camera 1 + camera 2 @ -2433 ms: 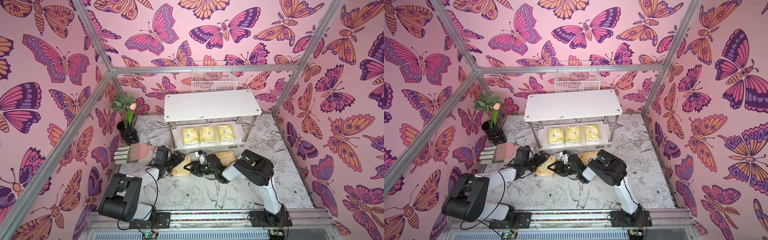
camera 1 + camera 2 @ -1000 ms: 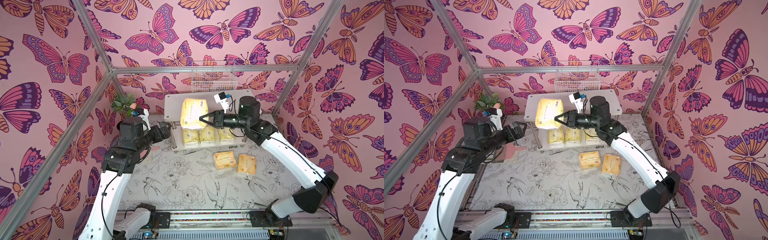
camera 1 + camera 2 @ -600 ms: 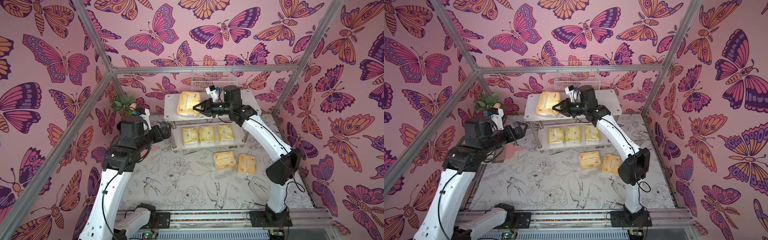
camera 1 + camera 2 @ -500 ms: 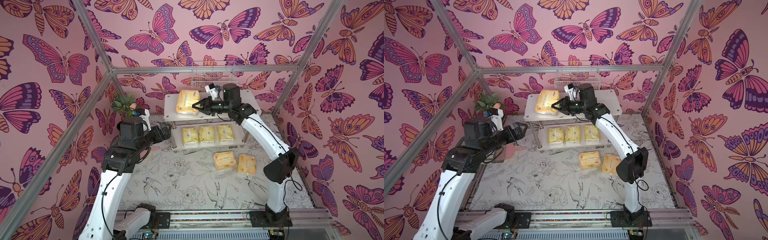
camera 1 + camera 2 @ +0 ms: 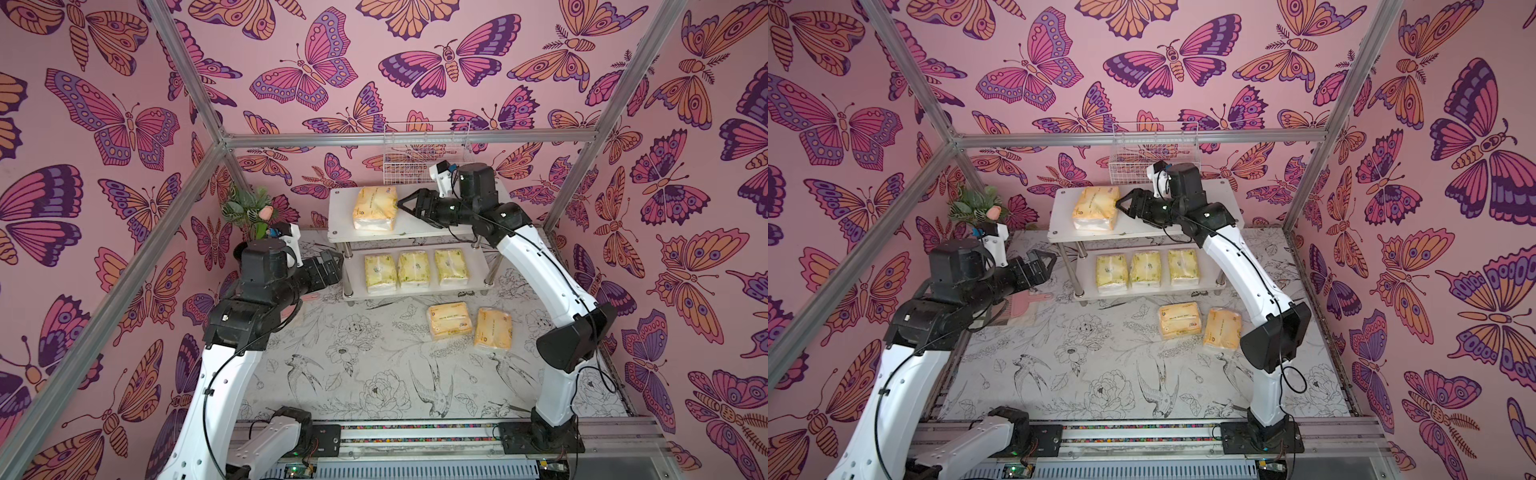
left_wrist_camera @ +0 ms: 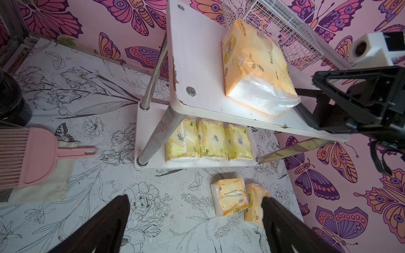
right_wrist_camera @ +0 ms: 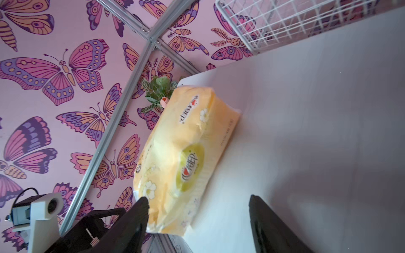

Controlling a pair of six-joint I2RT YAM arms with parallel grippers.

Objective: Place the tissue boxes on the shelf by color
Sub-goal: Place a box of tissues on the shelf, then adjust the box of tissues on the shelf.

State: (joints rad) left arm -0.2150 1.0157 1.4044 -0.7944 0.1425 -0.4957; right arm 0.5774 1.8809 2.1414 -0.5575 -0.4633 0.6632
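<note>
The white two-tier shelf (image 5: 419, 226) stands at the back of the table. One orange-yellow tissue box (image 5: 374, 207) lies at the left end of its top board. My right gripper (image 5: 400, 204) hovers just right of that box, jaws open; the box lies mostly ahead of them (image 7: 179, 153). Three pale lemon tissue boxes (image 5: 413, 269) sit side by side on the lower board. Two more orange-yellow boxes (image 5: 449, 321) (image 5: 493, 328) lie on the table in front of the shelf. My left gripper (image 5: 337, 266) hangs open and empty, left of the shelf.
A white wire basket (image 5: 424, 153) hangs on the frame rail behind the shelf, behind my right wrist. A potted plant (image 5: 249, 212) is at the back left. A pink brush (image 6: 32, 157) lies on a cloth to the left of the shelf. Aluminium frame posts border the cell.
My right gripper carried the orange-yellow box to the left end of the top board, then opened and let it go. The left arm has risen.
</note>
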